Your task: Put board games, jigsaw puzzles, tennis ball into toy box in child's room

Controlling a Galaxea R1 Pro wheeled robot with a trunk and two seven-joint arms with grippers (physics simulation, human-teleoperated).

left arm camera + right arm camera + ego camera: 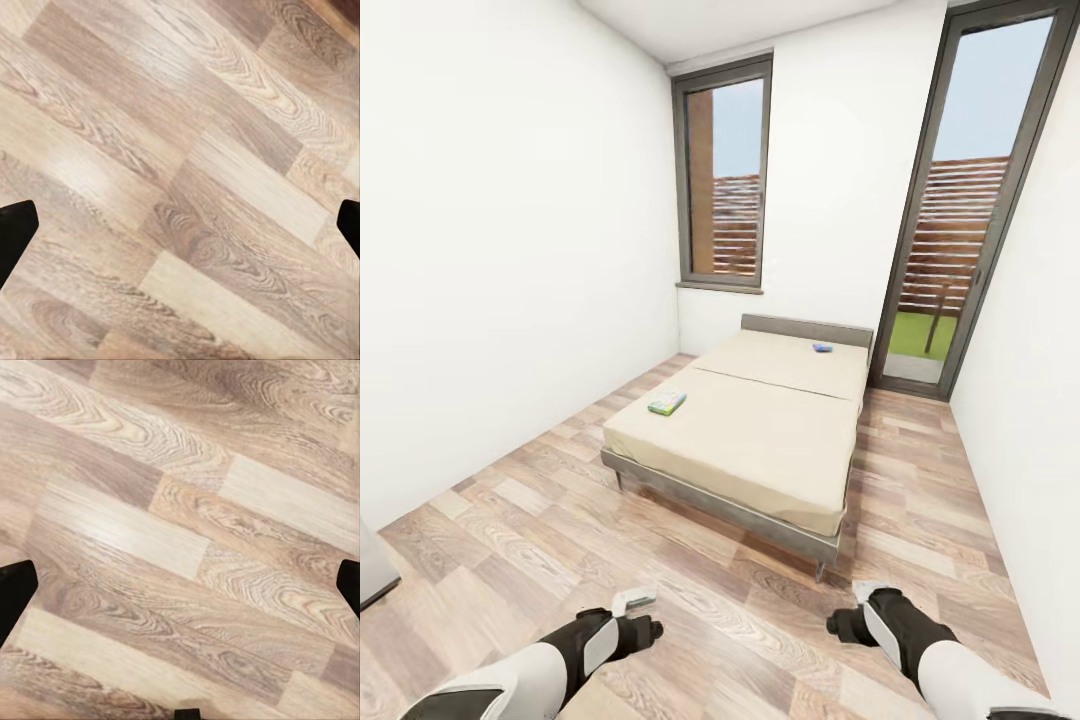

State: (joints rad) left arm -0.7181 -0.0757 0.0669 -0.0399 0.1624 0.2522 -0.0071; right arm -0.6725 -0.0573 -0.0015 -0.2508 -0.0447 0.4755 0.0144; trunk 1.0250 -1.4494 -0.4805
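Hanging wide open and empty over the plank floor [540,540], both claws face a bed [760,450] bearing two board games [667,403].

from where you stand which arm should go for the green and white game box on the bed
Left, probably. The green and white game box lies near the bed's left edge, on the left gripper's side; the right gripper would reach across. Both hang open over the floor, far off.
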